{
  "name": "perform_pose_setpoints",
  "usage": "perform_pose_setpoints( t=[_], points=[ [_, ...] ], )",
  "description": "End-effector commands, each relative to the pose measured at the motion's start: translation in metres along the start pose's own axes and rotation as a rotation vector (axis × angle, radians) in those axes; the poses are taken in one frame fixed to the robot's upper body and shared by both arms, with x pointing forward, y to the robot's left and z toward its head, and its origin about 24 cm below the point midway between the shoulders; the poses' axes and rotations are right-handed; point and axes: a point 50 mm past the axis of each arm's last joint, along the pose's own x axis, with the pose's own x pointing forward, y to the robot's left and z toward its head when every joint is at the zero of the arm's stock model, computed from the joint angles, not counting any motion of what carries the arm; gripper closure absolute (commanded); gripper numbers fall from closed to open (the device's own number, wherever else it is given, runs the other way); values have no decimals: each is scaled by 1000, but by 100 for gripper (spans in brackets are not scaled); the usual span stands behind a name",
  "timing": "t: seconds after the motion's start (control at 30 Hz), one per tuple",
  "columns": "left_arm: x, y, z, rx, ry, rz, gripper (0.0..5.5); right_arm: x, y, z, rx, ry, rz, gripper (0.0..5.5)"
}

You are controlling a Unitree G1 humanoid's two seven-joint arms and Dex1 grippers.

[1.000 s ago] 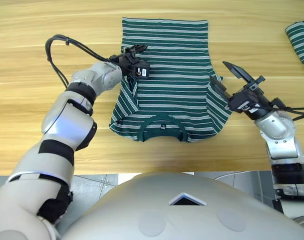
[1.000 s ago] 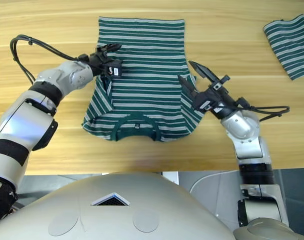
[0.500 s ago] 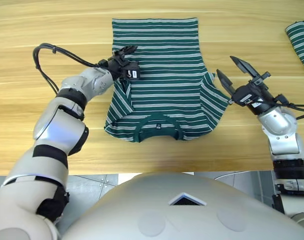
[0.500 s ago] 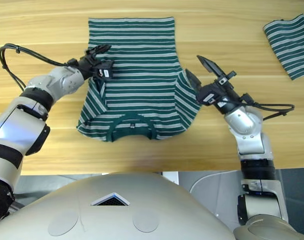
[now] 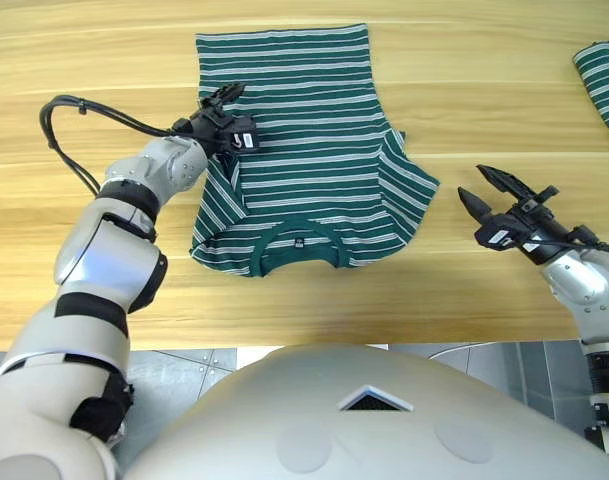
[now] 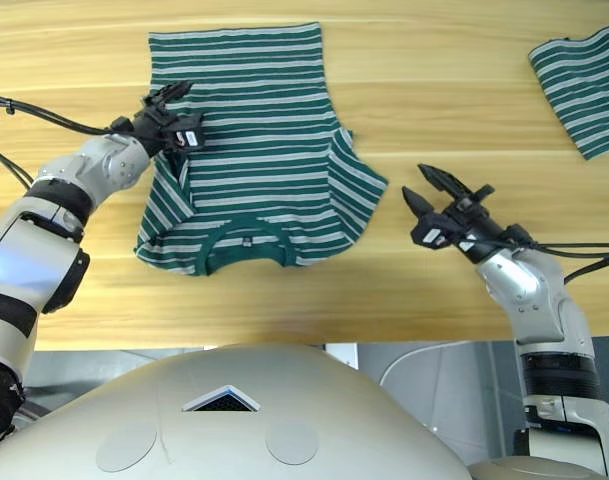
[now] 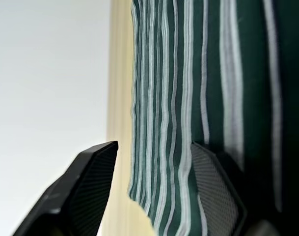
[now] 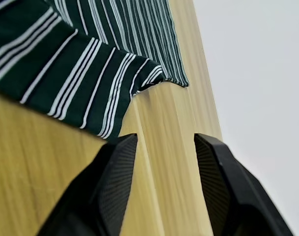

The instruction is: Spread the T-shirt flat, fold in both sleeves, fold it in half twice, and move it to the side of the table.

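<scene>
A green T-shirt (image 5: pixel 304 150) with white stripes lies on the wooden table (image 5: pixel 504 110), collar toward me. Its left sleeve is folded in over the body and its right sleeve (image 5: pixel 409 175) sticks out to the right. My left gripper (image 5: pixel 224 105) rests on the shirt's left edge with its fingers apart. In the left wrist view the striped edge (image 7: pixel 159 98) runs between the two fingers, and one finger (image 7: pixel 215 187) sits on the cloth. My right gripper (image 5: pixel 496 195) is open over bare wood, to the right of the shirt and apart from it. The right wrist view has the sleeve corner (image 8: pixel 80 83) beyond its fingers.
A second striped shirt, folded small, (image 6: pixel 582 88) lies at the far right edge of the table. Bare wood lies left of the shirt and between the shirt and my right gripper. The table's near edge runs just in front of the collar.
The shirt slid left along the table together with my left gripper. My right gripper came away from the right sleeve, moving right and back toward me, still open.
</scene>
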Motion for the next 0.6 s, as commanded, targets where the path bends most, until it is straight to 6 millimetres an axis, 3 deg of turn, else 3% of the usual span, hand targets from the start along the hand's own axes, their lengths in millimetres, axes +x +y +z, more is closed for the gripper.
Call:
perform_pose_setpoints(
  t=[0.03,0.3,0.47,0.6],
  points=[
    [-1,21,4,-43,-71,130,276,-5,18,-4,-84,75,124,336],
    [-5,34,11,-78,-158,256,276,11,49,0,-34,39,215,336],
    [-15,44,16,-127,-229,395,276,23,47,0,-54,34,165,336],
    [-21,40,30,-149,-294,443,276,30,47,-2,-48,21,146,336]
  ],
)
